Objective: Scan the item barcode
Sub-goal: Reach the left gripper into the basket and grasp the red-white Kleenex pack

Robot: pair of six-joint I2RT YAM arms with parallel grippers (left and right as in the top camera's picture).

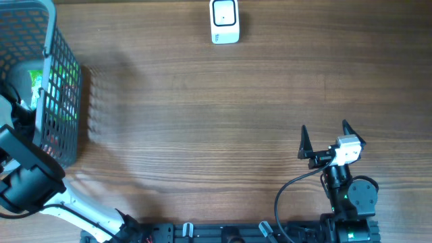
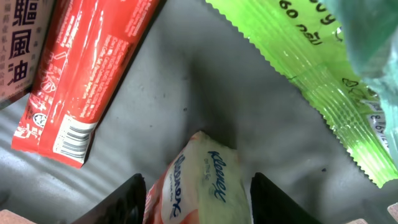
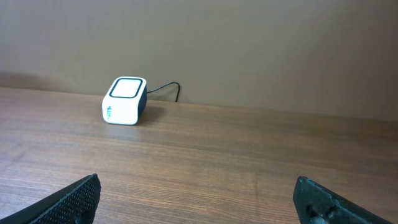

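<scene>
In the left wrist view, a pale yellow and orange Kleenex pack [image 2: 199, 180] lies on the grey basket floor. My left gripper [image 2: 198, 205] straddles it, one black finger close on each side, with a thin gap still showing on the right. In the overhead view that gripper is hidden inside the basket [image 1: 61, 88]. The white barcode scanner [image 1: 224, 21] sits at the table's far edge, and the right wrist view shows the scanner [image 3: 124, 99] ahead to the left. My right gripper [image 1: 326, 138] hovers open and empty over the near right of the table [image 3: 199, 202].
Inside the basket lie a red pack with a barcode [image 2: 87, 74], a green sachet [image 2: 311, 68] and a box with Chinese characters [image 2: 22, 43]. The grey mesh basket stands at the table's left edge. The scanner's cable runs back toward the wall.
</scene>
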